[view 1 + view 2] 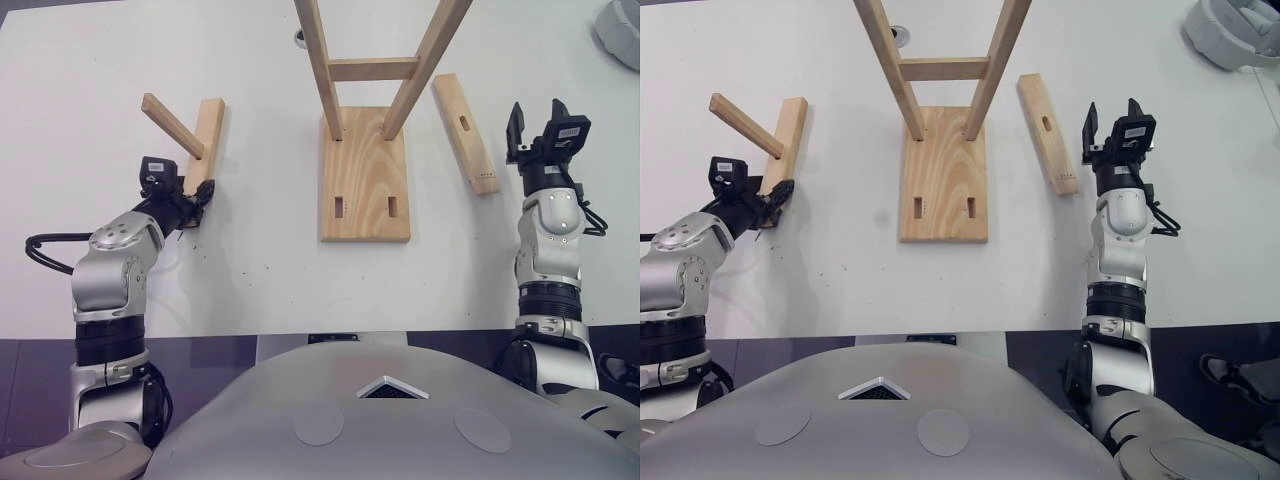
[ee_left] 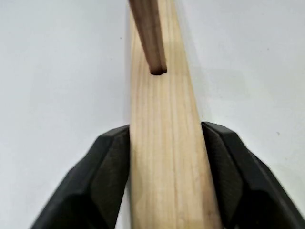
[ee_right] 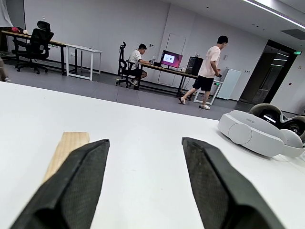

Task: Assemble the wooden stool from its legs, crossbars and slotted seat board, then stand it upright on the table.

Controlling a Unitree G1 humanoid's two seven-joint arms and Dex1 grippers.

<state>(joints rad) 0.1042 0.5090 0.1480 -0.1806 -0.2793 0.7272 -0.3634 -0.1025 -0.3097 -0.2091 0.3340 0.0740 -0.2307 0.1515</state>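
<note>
Wood is pinched in the left gripper at the frame's left: the near end of a leg, a crossbar plugged into its slot. The right gripper is spread, empty, at the right, near a loose leg. The seat board lies flat at centre, one leg pair seated in its far slots, two near slots free. The held piece is best lifted squarely, so the crossbar is not levered out. A white table lies underneath. A headset rests at upper right, with desks behind.
</note>
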